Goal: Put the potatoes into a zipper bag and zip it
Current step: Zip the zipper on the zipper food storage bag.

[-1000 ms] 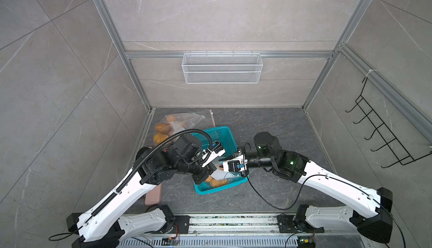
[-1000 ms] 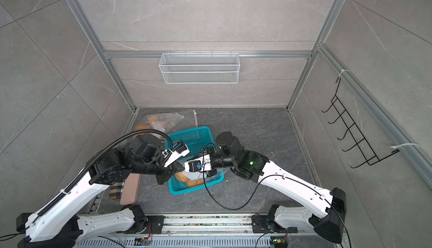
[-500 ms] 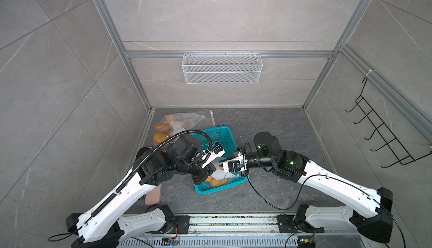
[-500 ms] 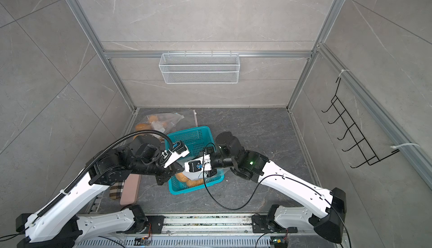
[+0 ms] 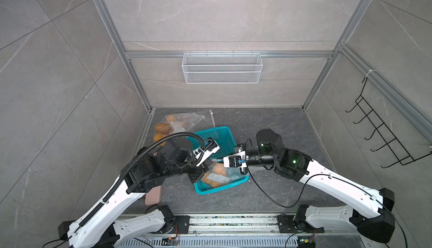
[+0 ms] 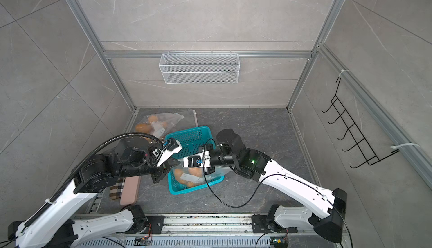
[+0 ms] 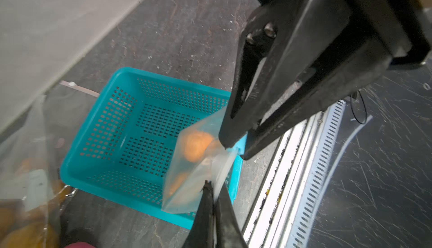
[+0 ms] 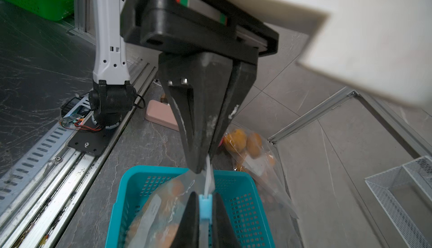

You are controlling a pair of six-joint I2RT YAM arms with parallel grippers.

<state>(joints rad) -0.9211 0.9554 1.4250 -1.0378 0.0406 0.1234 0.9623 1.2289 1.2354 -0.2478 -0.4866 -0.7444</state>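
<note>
In a top view you see the left gripper (image 5: 208,162) and the right gripper (image 5: 221,161) meeting tip to tip over the teal basket (image 5: 219,189). Both are at the top edge of the zipper bag (image 5: 232,176), which sits in the basket with potatoes (image 5: 219,170) inside. A second filled bag (image 5: 178,123) lies just behind the basket, and a pink case (image 5: 153,195) lies under the left arm.

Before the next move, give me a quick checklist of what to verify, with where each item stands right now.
1. The left gripper shut on the zipper bag edge: ok.
2. The right gripper closed on the blue slider: ok.
3. The potatoes inside the bag: ok, visible through the film.
4. Bag over the teal basket: ok.
5. The zip track between the grippers sealed: cannot tell.
</note>
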